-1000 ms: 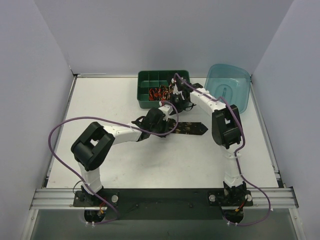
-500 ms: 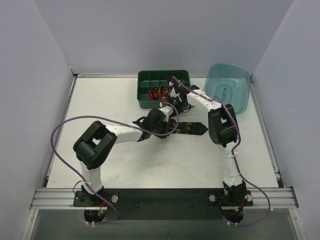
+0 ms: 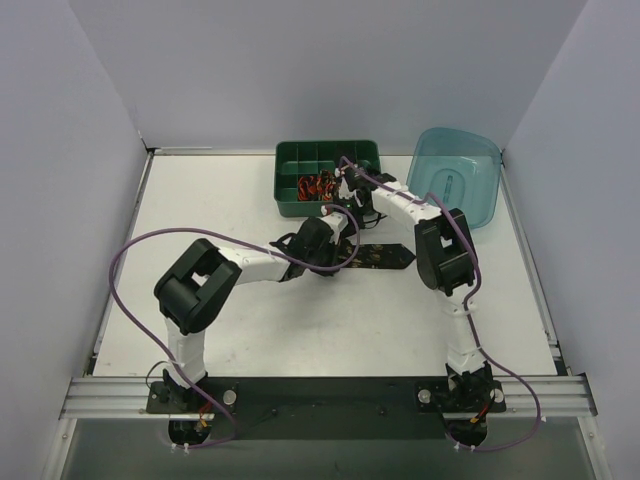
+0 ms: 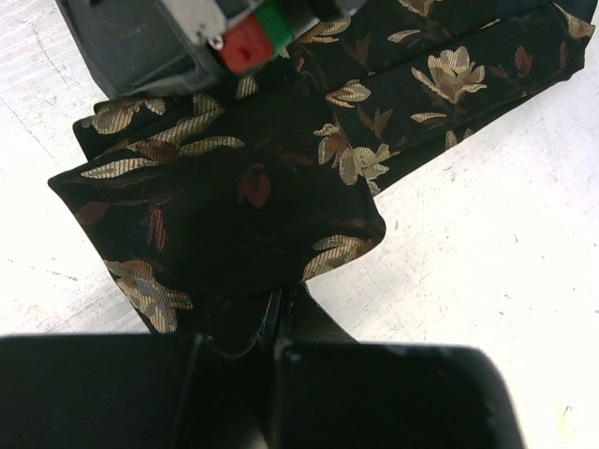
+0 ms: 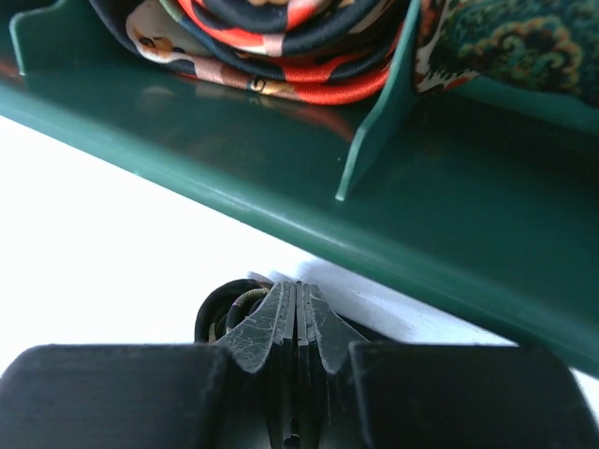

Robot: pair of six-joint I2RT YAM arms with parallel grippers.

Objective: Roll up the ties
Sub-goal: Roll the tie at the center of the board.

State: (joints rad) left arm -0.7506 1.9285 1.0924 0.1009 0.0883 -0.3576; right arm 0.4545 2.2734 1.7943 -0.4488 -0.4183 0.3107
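While our left gripper (image 4: 281, 313) pinches the folded end of the floral black tie (image 4: 234, 201) lying on the white table (image 4: 487, 243), our right gripper (image 5: 297, 297) clamps a curled part of it just before the green tray (image 5: 449, 243), where rolled ties (image 5: 281, 42) sit in a compartment.

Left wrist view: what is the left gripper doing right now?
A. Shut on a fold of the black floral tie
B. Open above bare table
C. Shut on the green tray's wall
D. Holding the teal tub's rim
A: the left gripper is closed, pinching the folded edge of the black floral tie that lies on the white table.
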